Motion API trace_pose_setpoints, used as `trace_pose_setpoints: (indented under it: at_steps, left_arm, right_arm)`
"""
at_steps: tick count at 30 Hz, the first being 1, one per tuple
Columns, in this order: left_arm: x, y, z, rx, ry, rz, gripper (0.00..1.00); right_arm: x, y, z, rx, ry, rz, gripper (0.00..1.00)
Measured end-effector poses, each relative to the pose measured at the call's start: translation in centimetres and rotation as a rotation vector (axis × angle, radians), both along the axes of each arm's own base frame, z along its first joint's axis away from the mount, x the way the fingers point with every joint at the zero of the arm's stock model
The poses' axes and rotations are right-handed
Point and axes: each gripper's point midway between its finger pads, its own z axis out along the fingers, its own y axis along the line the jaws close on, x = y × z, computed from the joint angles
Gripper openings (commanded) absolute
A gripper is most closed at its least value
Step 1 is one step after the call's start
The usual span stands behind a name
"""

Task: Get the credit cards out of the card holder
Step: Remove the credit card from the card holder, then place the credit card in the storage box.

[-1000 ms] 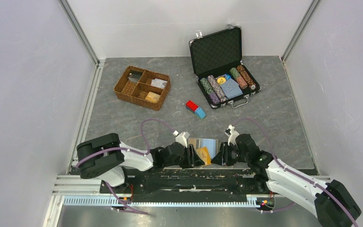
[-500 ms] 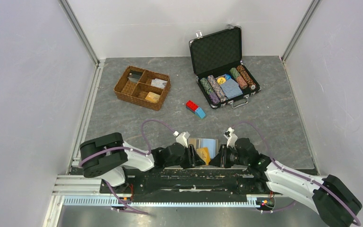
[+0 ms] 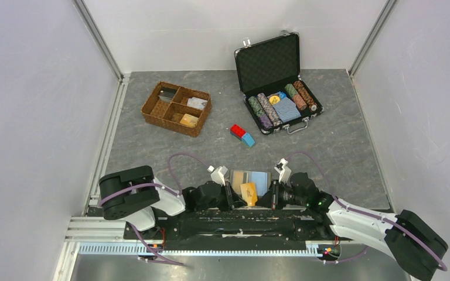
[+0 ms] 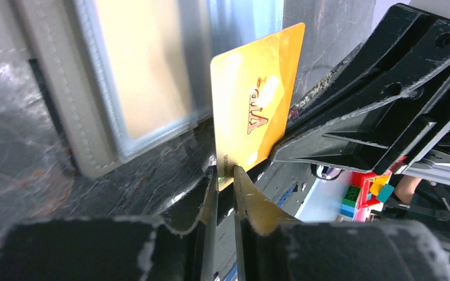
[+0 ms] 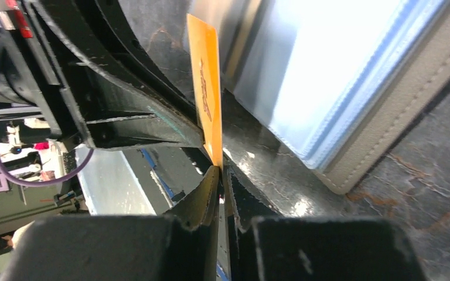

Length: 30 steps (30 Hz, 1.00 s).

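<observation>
At the near edge of the counter, the left fingers and the right fingers both pinch the orange card, each from its own side. Just behind it lies the open card holder, with a blue card inside. Farther back are toy blocks, a wicker tray and a black case.

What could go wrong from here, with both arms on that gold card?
1. The left gripper and the right gripper both have jaws pinched on the orange-gold card, each on a sliver of its edge; if the arms disagree it could bend or slip free.
2. It is close to the table's near edge, so a slip might drop it off.
3. The card holder lies open, unpinned; the next pull may drag it.
</observation>
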Motion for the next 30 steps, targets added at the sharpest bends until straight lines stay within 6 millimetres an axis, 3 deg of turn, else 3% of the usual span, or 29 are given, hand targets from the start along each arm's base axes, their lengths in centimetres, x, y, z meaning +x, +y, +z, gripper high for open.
trace_pose_setpoints:
  at_steps: [3,8,15,19,23,27,30]
  left_arm:
    - [-0.2,0.5,0.0,-0.020,-0.004,0.004,0.03]
    - [-0.3,0.8,1.8,-0.087,-0.030,0.002,0.02]
    - [-0.1,0.7,5.9,-0.169,-0.117,-0.018,0.02]
    - [0.1,1.6,8.3,-0.180,-0.194,-0.020,0.02]
    - [-0.2,2.6,10.5,-0.203,-0.249,-0.034,0.02]
    - [-0.9,3.7,11.9,-0.194,-0.300,-0.078,0.02]
    - [-1.6,4.1,12.8,-0.164,-0.324,-0.126,0.02]
  right_arm:
    - [-0.1,0.3,0.5,0.022,-0.002,0.007,0.05]
    - [0.0,0.4,0.6,0.029,-0.011,0.008,0.12]
    - [0.1,1.1,1.9,0.031,-0.099,0.100,0.38]
    - [1.5,1.8,4.5,0.011,-0.246,0.191,0.52]
    - [3.2,1.4,7.4,0.018,-0.388,0.238,0.61]
    - [4.7,1.1,10.8,0.044,-0.518,0.289,0.64]
    - [4.5,1.7,13.2,0.087,-0.596,0.366,0.63]
